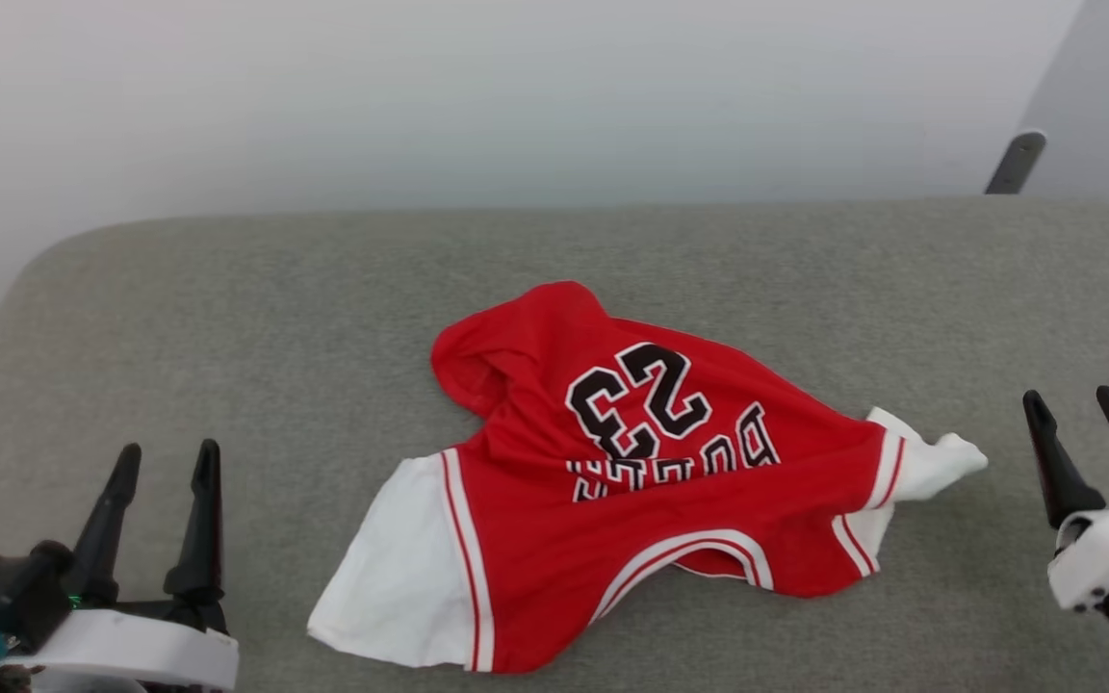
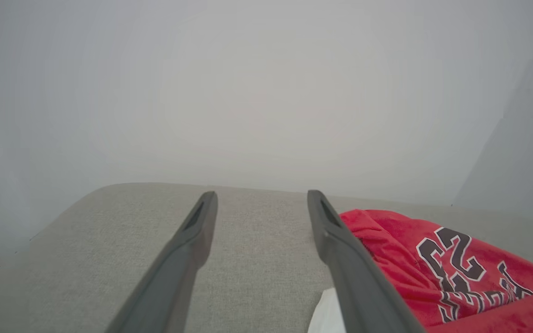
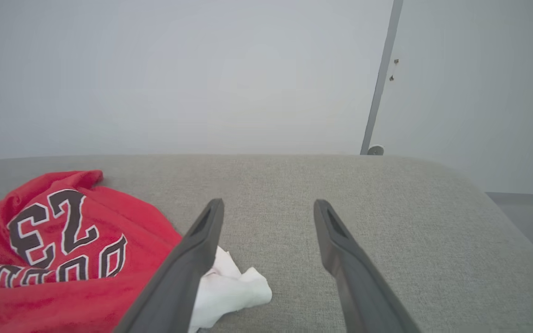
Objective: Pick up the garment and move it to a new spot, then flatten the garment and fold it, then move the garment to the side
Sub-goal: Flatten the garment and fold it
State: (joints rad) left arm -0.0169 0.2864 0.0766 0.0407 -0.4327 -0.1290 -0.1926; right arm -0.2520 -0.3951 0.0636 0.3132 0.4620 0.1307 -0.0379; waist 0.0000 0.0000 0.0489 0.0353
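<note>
Work surface: a grey woven-fabric pad with rounded corners (image 1: 227, 318), set against a pale plain wall.

Item 1: the large red jersey shirt with white sleeves and red-white striped trim (image 1: 651, 500) lies crumpled near the middle of the pad, slightly to the right and toward the near edge. It is not flat. The far red part is bunched into a hump, and folds cross the chest.
- Writing: the number "23" in black outlined in white reads clearly and appears upside down in the head view.
- Below it is black lettering. "B" and "U" are legible, and a crease cuts the remaining letters.
- No brand label can be read.
- The left white sleeve is spread out at the near left. The right white sleeve (image 3: 234, 286) is wadded into a small lump at the shirt's right end.

Item 2: the left gripper (image 1: 168, 450) is at the near left of the pad, well apart from the shirt. Its 2 dark fingers are spread, with nothing between them. The left wrist view (image 2: 262, 195) confirms this, with the shirt (image 2: 433, 268) to its right.

Item 3: the right gripper (image 1: 1070, 397) is at the near right, just beside the wadded sleeve. Its 2 fingers are spread and hold nothing, as the right wrist view shows (image 3: 269, 203). In that view 1 finger overlaps the sleeve, but does not touch it.
</note>
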